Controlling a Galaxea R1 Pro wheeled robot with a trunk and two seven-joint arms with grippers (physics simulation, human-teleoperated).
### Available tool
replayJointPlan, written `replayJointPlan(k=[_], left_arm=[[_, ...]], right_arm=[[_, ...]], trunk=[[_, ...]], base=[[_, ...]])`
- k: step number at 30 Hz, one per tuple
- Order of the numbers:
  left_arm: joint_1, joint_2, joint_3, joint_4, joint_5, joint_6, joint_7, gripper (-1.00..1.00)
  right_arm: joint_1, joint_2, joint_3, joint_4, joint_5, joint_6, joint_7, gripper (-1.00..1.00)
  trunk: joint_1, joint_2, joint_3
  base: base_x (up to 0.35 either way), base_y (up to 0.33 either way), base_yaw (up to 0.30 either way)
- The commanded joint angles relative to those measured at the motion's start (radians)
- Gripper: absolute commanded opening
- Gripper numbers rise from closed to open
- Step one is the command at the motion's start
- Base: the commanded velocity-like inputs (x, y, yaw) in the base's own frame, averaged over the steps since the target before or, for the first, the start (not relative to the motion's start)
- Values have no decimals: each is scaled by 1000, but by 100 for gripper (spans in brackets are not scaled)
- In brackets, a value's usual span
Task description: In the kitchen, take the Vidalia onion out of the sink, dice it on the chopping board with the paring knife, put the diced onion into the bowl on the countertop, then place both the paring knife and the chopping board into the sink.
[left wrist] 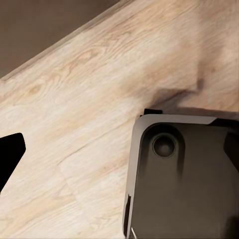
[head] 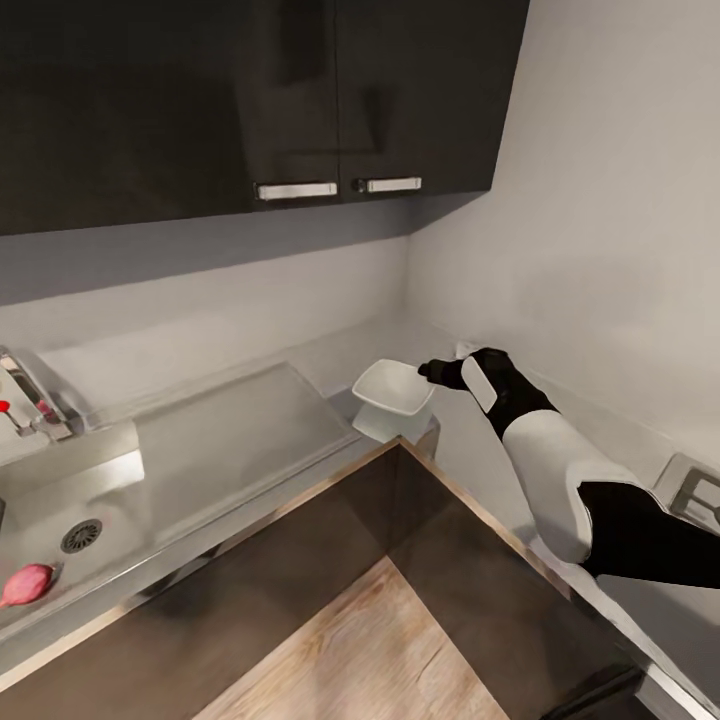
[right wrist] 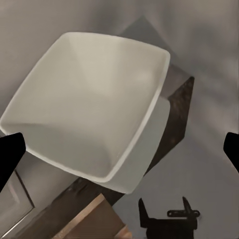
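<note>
The right arm (head: pixel 560 470) stretches forward, its right gripper (head: pixel 432 371) apparently spread wide, fingertips (right wrist: pixel 10 154) at the right wrist view's edges, nothing between them.

White squarish bowl (head: pixel 392 398) upright at countertop (head: pixel 330 365) corner, pinkish Vidalia onion (head: pixel 28 583) in grey sink (head: pixel 95 500)

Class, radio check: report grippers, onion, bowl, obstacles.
Right gripper open, at the bowl rim, holding nothing. Vidalia onion lying in the sink. Nothing blocking the bowl.
</note>
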Motion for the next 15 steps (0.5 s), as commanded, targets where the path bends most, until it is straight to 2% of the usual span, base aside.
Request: replayJointPlan(k=[1, 11, 15], left_arm=[[0, 0, 0, -1, 2, -3, 1, 100], [0, 0, -1, 0, 2, -3, 1, 100], [0, 0, -1, 0, 2, -3, 1, 100]], right_arm=[[-1, 1, -5, 4, -11, 3, -8, 100], [-1, 1, -5, 8, -12, 3, -7, 100], [-1, 1, -5, 8, -12, 3, -7, 100]], trunk=[[1, -2, -3], [1, -2, -19], [1, -2, -25]], base=[[52, 0, 0], [15, -2, 0], [107, -87, 0]])
